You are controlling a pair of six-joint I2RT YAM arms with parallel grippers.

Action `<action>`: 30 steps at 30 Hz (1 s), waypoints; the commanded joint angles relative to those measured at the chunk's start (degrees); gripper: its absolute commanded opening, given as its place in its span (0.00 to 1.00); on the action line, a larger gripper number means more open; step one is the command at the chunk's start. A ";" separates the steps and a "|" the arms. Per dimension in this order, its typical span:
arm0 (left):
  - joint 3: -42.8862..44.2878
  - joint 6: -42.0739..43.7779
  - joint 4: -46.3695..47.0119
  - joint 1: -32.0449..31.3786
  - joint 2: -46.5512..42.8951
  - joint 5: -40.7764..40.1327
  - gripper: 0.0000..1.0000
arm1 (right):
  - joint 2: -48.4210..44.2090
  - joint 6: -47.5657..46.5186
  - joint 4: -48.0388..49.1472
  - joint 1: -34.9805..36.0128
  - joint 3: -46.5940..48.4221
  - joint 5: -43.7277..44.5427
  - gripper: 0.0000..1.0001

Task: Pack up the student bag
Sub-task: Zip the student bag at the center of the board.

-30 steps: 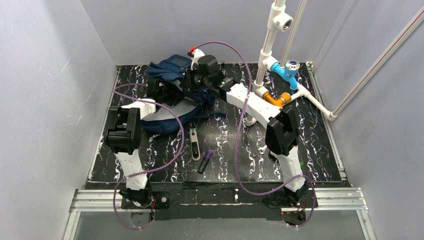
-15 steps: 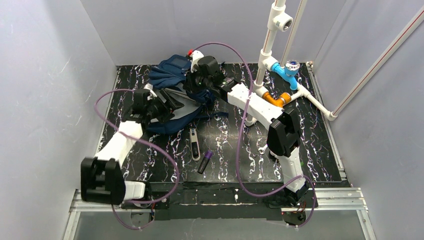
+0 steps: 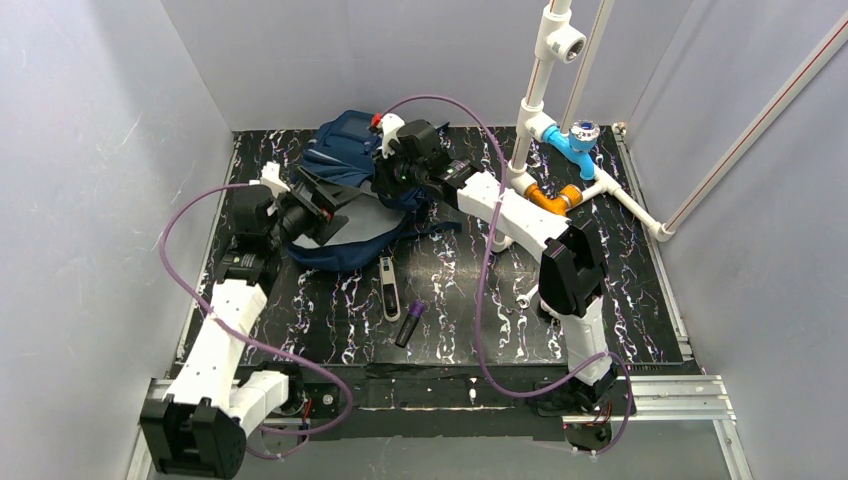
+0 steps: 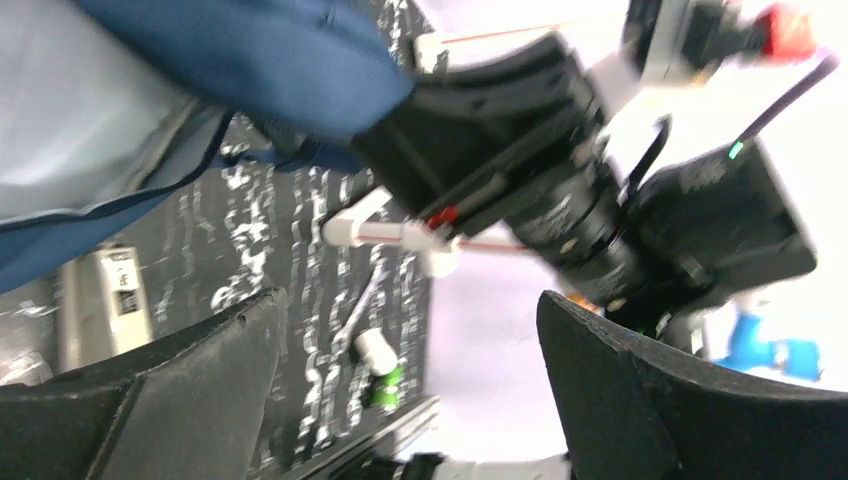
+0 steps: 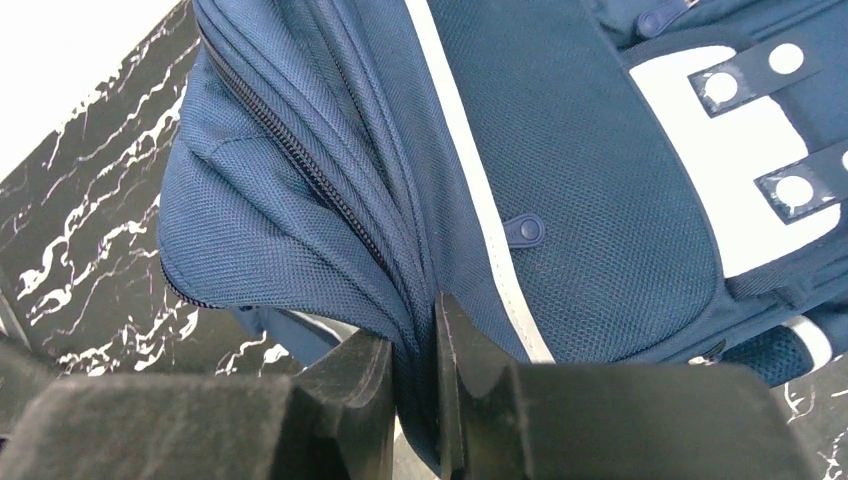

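At upper centre of the overhead view, right gripper (image 5: 425, 335) pinches the backpack (image 3: 345, 135) fabric, seemingly holding its mouth open, while left gripper (image 4: 408, 300) gapes wide alongside.

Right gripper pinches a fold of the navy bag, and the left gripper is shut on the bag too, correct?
No. The left gripper stands open, holding nothing, as the left wrist view shows. The right gripper does pinch a fold of the student bag.

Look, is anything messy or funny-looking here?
The student bag lies crumpled and lopsided, a fold pinched in the right jaws. A grey gadget and a purple-capped marker lie loose on the table beside it.
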 commanded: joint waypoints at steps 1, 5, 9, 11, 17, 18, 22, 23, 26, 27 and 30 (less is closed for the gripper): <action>5.27 -13.27 9.28 0.66 8.01 0.19 0.95 | -4.99 0.62 -2.43 -0.54 -2.80 -2.41 0.11; 10.95 -15.20 8.63 0.66 15.30 -1.11 0.95 | -6.54 1.30 -1.20 -0.24 -5.82 -3.82 0.12; 14.01 -11.24 6.78 0.97 21.74 -4.06 0.80 | -7.80 2.59 1.04 0.63 -8.92 -4.59 0.15; 19.49 -2.48 -0.44 2.06 25.72 -5.92 0.74 | -8.21 3.31 2.29 1.40 -10.39 -4.94 0.17; 23.82 7.86 -1.57 4.07 33.67 1.70 0.34 | -8.44 3.73 2.67 1.94 -10.90 -3.48 0.23; 23.81 8.99 -2.75 4.13 33.12 2.44 0.36 | -8.55 3.68 2.67 1.94 -10.69 -2.45 0.23; 18.62 12.63 -8.46 4.02 23.75 -3.64 0.73 | -9.11 3.73 3.83 1.94 -10.54 0.27 0.19; 17.09 13.42 -9.72 4.01 21.12 -5.64 0.79 | -8.98 3.69 3.96 1.94 -10.30 0.35 0.18; 12.65 8.27 -10.25 4.00 15.41 -6.99 0.94 | -8.39 4.06 4.55 1.99 -9.78 0.27 0.18; 11.42 3.60 -10.13 4.00 15.00 -5.81 0.97 | -8.42 4.18 5.12 2.03 -9.97 0.21 0.18; 9.67 -4.40 -9.53 4.02 17.40 -1.93 0.98 | -8.27 4.47 6.18 2.24 -10.04 0.10 0.18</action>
